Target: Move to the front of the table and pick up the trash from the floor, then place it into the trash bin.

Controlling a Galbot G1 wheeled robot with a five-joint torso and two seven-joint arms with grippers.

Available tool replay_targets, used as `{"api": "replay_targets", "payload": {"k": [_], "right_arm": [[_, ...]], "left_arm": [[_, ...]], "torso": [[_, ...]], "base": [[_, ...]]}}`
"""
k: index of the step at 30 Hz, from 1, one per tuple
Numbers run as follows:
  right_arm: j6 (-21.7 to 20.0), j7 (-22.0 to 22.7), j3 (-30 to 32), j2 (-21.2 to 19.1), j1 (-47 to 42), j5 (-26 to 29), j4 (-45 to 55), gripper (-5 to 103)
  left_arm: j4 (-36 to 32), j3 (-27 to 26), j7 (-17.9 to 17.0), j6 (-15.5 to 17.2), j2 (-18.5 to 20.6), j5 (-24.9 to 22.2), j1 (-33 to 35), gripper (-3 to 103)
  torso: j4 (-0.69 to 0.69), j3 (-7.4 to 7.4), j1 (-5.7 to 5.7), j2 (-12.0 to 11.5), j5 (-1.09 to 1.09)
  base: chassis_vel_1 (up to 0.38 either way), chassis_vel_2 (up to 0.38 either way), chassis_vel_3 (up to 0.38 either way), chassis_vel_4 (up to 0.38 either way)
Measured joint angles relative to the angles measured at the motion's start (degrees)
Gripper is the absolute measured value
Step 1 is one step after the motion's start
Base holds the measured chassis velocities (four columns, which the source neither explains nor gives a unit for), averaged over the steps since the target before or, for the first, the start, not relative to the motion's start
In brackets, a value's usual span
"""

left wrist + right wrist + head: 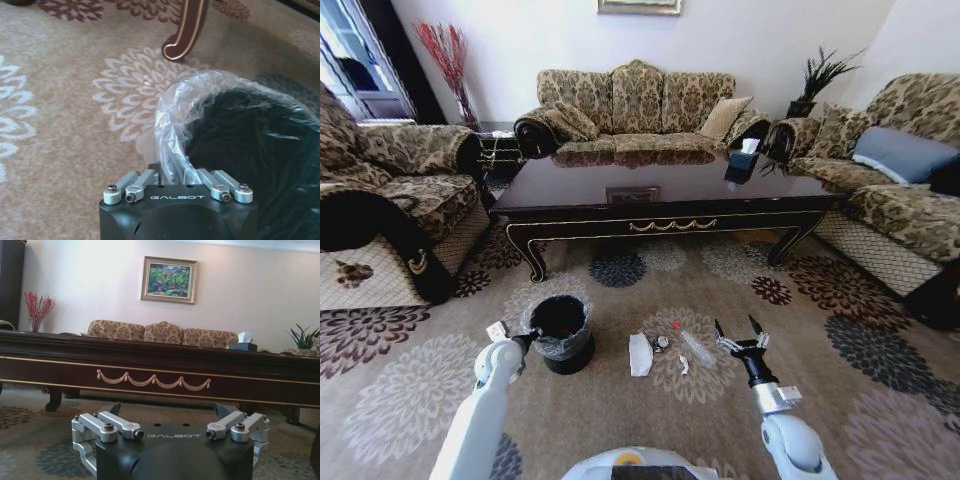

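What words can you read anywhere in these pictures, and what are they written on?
"GALBOT": on the black body of the left pincer, at the trash bin rim.
"GALBOT": on the black body of the right pincer, facing the table.
The small framed shape on the table top is the wall picture's reflection.

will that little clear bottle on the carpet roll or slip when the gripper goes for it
The clear bottle lies on its side on the floor, so a nudge could roll it, though the carpet probably damps that. It looks small and empty, so likely light, and thin plastic may dent or squirt out of a pinch. The open right gripper is held well above the floor.
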Motion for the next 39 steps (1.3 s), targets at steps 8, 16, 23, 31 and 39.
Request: {"api": "replay_targets", "payload": {"k": [8, 16, 23, 31, 39], "right_arm": [[-1.4, 4.4, -0.5, -0.1, 0.6, -0.5, -0.1, 100], [-8.3, 10.6, -2.8, -2.7, 2.4, 5.6, -0.3, 100], [-17.1, 11.0, -5.1, -11.4, 3.3, 12.5, -3.0, 100], [-18.7, -0.5, -5.5, -20.2, 5.5, 14.9, -10.9, 100], [-15.5, -22.0, -9.5, -23.1, 11.8, 6.8, -22.9, 100]], "left_arm": [[-1.2, -0.8, -0.7, 0.5, -0.4, -0.5, 0.4, 4], [-6.0, -4.4, -0.5, 0.5, 0.9, -0.6, 3.9, 2], [-12.7, -5.6, -1.5, 1.6, 3.1, -0.5, 8.1, 2], [-20.2, -7.8, -1.6, 1.7, 5.2, -0.8, 14.5, 2], [-27.0, -10.3, -1.6, 1.0, 3.4, 0.2, 19.7, 2]], "torso": [[-0.01, 0.01, 0.01, 0.0, -0.04], [0.01, 0.01, 0.00, 0.0, 0.00], [-0.01, 0.00, 0.00, 0.0, 0.00], [0.02, 0.00, 0.00, 0.0, 0.01], [0.00, 0.00, 0.00, 0.0, 0.02]], "base": [[0.000, 0.000, 0.000, 0.000], [0.000, 0.000, 0.000, 0.000], [0.000, 0.000, 0.000, 0.000], [0.000, 0.000, 0.000, 0.000], [0.000, 0.000, 0.000, 0.000]]}}
